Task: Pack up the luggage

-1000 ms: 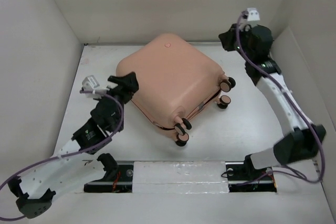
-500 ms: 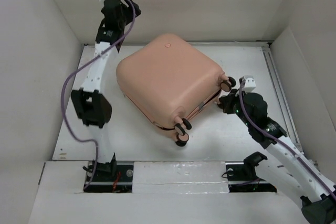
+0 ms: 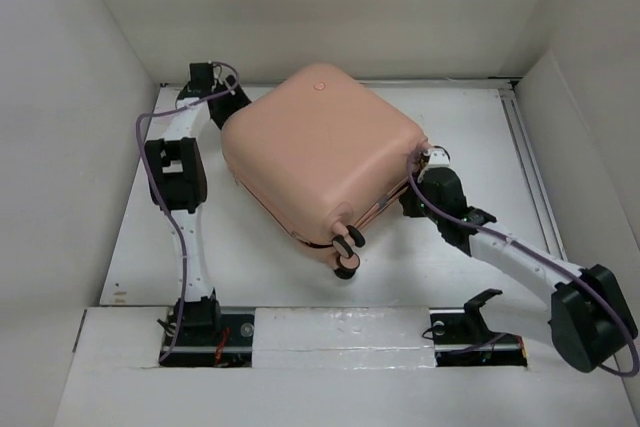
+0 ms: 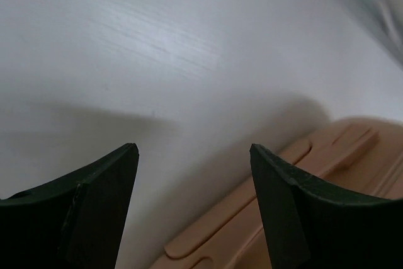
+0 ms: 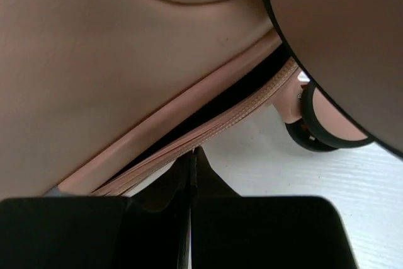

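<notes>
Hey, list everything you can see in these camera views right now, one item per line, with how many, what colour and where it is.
Luggage: one, pale peach-pink, lying flat mid-table, shells slightly apart along its right-hand seam.
Caster wheels: at least three seen, pink and black, two at the near corner, one beside the right claw.
Table: one, white, under everything.
Walls: white, on three sides.
Left arm: one, white and black, reaching to the luggage's far-left corner.
Right arm: one, white and black, reaching to its right side.
Left claw: one, black, open, beside the shell.
Right claw: one, black, shut, tips at the seam.
</notes>
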